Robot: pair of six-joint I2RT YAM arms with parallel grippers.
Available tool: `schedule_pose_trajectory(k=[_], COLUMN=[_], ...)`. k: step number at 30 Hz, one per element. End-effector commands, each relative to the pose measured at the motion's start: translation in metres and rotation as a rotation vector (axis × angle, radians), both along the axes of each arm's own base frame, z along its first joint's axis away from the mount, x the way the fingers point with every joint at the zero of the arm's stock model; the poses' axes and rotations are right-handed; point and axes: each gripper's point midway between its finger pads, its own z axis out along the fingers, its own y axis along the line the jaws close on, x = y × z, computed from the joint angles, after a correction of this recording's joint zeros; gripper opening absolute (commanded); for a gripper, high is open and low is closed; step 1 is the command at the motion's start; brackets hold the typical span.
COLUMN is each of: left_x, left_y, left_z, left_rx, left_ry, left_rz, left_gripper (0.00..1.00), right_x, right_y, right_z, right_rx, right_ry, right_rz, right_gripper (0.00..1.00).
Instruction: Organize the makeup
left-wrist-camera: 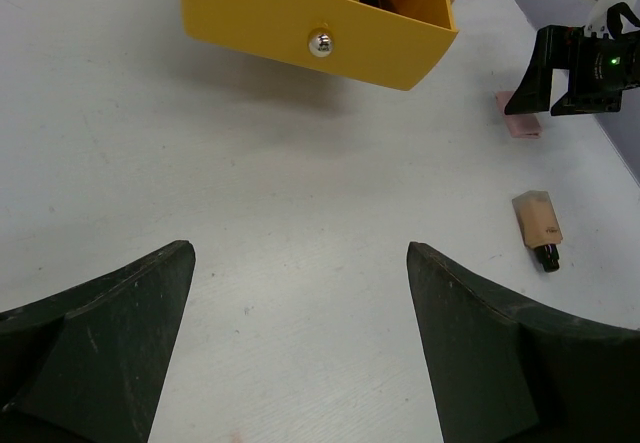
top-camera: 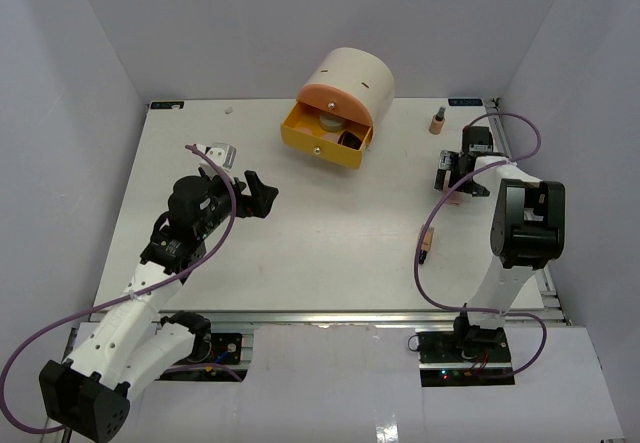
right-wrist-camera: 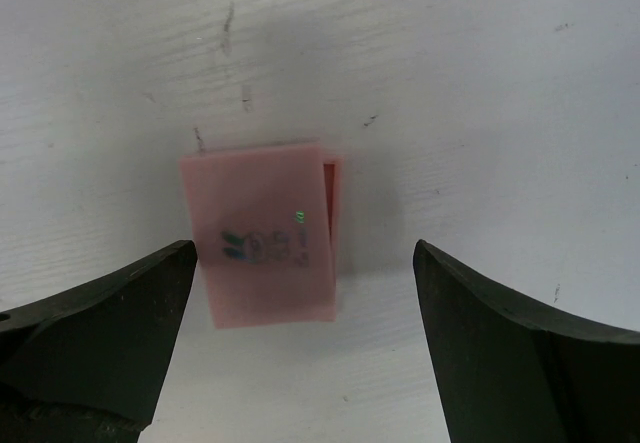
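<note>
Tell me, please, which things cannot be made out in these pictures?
Contents of the yellow drawer: top view, too small and partly under the drum; left wrist view, cut by the top edge.
Print on the pink packet: right wrist view, blurred.
Label of the tan bottle: left wrist view, too small.

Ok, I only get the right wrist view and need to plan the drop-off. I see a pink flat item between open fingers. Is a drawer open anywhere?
Observer: Yes, the yellow drawer is pulled out of the cream drum, at the far middle.
Operator: Anything in it?
Observer: A pale round item and a black item sit inside.
Operator: Other makeup loose?
Observer: A tan bottle lies flat, nearer the arm bases than the right gripper.
</note>
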Motion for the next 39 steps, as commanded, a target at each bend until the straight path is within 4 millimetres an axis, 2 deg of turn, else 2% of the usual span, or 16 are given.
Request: schedule_pose_trajectory(k=[1, 10, 15, 17, 18, 22, 25, 30, 35, 39], left_x=[0.0, 0.001, 0.001, 0.001, 0.001, 0.001, 0.0, 0.001, 0.001, 0.001], left_y=[0.001, 0.003, 0.003, 0.003, 0.003, 0.003, 0.004, 0.004, 0.004, 0.004], left_z=[0.006, 0.005, 0.005, 0.006, 0.006, 0.007, 0.007, 0.008, 0.007, 0.007], left_rx=[-0.01, -0.006, -0.006, -0.006, -0.006, -0.006, -0.006, -0.006, -0.004, -0.004], left_ry=[-0.023, -0.023, -0.023, -0.026, -0.026, -0.029, -0.028, -0.031, -0.03, -0.03], left_rz=[0.002, 0.011, 0.011, 0.013, 0.013, 0.014, 0.016, 0.015, 0.017, 0.021], left_gripper=[0.98, 0.98, 0.98, 0.98, 0.98, 0.98, 0.98, 0.98, 0.98, 0.98], right_x=[0.002, -0.008, -0.012, -0.015, -0.015, -0.015, -0.016, -0.011, -0.005, -0.009], right_y=[0.008, 0.014, 0.015, 0.016, 0.017, 0.021, 0.022, 0.024, 0.037, 0.08], right_z=[-0.003, -0.019, -0.026, -0.029, -0.029, -0.031, -0.028, -0.007, 0.042, 0.087], right_rx=[0.114, 0.139, 0.149, 0.163, 0.166, 0.2, 0.206, 0.195, 0.171, 0.152], right_ry=[0.006, 0.051, 0.073, 0.081, 0.081, 0.084, 0.079, 0.017, -0.123, -0.242], right_rz=[0.006, 0.032, 0.032, 0.036, 0.037, 0.056, 0.078, 0.136, 0.307, 0.559], right_gripper=[0.98, 0.86, 0.76, 0.69, 0.68, 0.52, 0.35, 0.11, 0.08, 0.08])
